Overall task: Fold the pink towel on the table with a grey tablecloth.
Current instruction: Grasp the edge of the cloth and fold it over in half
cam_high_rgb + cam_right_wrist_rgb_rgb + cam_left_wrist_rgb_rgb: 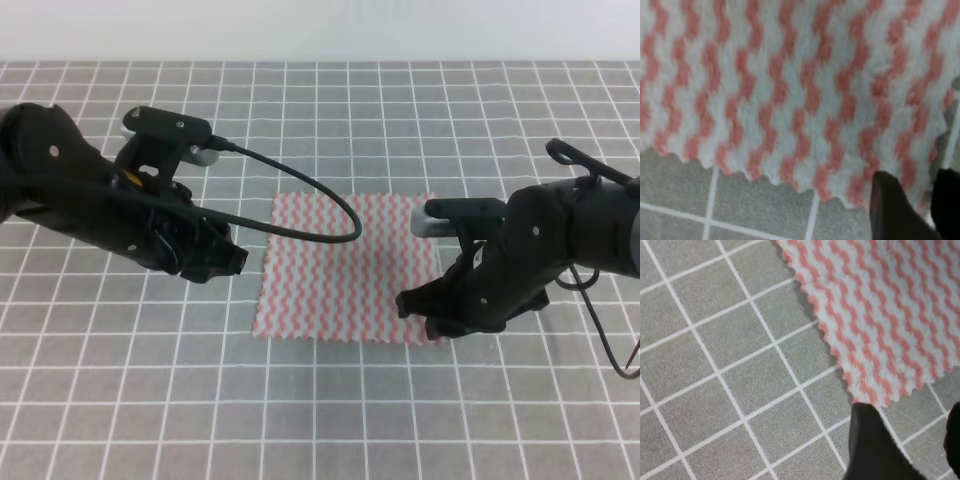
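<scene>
The pink towel [345, 265] lies flat and unfolded in the middle of the table with a grey tablecloth [100, 400]. My left gripper [236, 260] hovers just left of the towel's left edge, near its front left corner. In the left wrist view its dark fingers [874, 450] stand apart just short of the towel [890, 315] corner, nothing between them. My right gripper [415, 303] is low over the towel's front right corner. The right wrist view shows its fingers [890, 205] slightly apart over the towel [790, 90] edge, not closed on it.
The grey gridded cloth [715, 390] runs on in all directions around the towel. A black cable [320, 195] from the left arm arcs over the towel's far left part. Another cable [605, 335] hangs at the right arm.
</scene>
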Available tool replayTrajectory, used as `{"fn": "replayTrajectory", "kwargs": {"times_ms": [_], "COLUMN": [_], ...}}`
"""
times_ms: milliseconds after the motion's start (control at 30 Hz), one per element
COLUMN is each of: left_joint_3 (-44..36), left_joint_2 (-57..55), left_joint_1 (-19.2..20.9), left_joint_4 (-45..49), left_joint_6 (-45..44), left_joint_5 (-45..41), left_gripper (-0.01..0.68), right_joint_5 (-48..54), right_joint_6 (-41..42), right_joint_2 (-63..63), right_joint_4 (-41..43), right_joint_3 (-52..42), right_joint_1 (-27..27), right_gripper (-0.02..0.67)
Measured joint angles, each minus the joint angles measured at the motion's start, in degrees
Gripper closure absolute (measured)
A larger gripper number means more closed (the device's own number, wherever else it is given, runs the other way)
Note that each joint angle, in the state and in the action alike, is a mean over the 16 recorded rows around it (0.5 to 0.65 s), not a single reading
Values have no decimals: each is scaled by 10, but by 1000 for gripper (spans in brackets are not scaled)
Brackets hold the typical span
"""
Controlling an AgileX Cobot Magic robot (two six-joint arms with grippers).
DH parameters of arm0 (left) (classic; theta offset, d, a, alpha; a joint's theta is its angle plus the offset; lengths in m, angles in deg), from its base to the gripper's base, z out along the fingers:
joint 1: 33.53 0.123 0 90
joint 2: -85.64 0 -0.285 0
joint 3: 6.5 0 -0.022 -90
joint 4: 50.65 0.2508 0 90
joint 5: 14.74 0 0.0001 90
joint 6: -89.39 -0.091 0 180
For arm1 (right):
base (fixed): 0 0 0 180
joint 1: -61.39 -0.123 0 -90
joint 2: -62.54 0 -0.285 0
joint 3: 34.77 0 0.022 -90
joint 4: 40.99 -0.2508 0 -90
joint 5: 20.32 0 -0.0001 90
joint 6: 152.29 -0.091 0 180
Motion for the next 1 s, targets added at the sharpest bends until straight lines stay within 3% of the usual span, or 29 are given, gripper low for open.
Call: {"fn": "replayTrajectory", "kwargs": {"times_ms": [467, 1000], "left_joint_3": [0, 0], "left_joint_2": [-1, 0], "left_joint_1": [0, -3], "left_joint_4": [0, 31], "left_joint_6": [0, -45], "left_joint_5": [-2, -27], "left_gripper": [376, 376], "right_joint_5": [9, 68], "right_joint_6": [1, 6], "right_joint_2": [-10, -19], "right_joint_4": [6, 26], "right_joint_3": [2, 81], "right_joint_1": [0, 1], "right_gripper": [494, 656]}}
